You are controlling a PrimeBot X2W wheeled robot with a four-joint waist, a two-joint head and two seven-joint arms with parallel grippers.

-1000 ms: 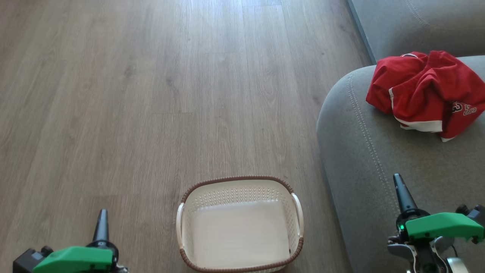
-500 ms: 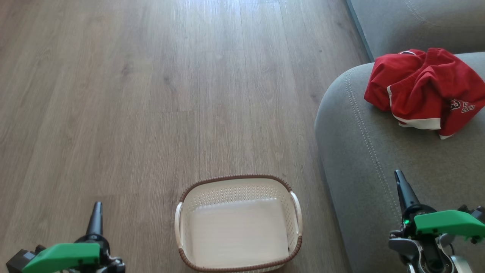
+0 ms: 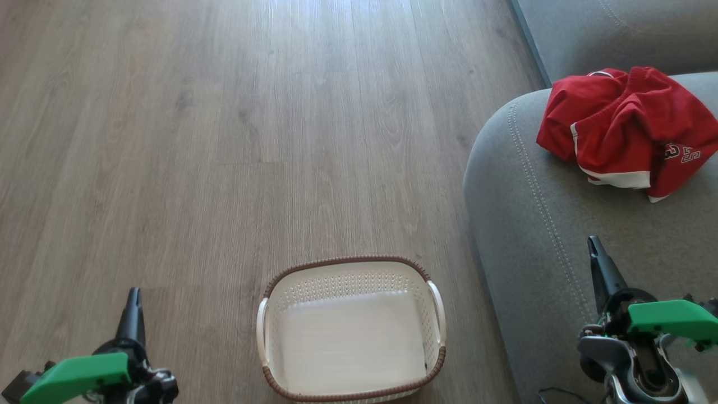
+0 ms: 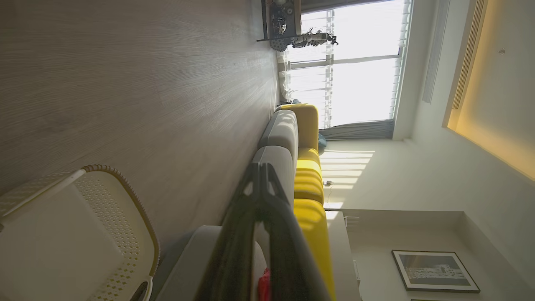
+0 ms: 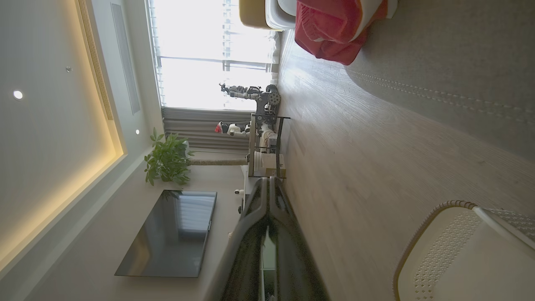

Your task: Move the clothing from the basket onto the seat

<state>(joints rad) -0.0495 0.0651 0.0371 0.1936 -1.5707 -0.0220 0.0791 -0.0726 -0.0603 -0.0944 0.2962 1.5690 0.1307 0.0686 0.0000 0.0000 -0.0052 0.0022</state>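
Pincers (image 3: 133,293) (image 3: 592,243) fwd; red clothing (image 3: 620,129), poss. two

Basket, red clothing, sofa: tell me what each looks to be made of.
Basket: seemingly moulded white plastic, matte, with rows of punched holes; the brown rim looks woven, perhaps imitation. Clothing: thin red fabric, likely synthetic, crumpling in soft folds, white trim. Sofa: grey woven upholstery, matte, with double stitching.

You see the left gripper (image 3: 133,300) and right gripper (image 3: 594,252): both long, dark, glossy, tapering to a point. Bright green cover (image 3: 670,318) on each wrist; silver-grey joint (image 3: 608,348) and thin black cable (image 3: 552,390) at right.
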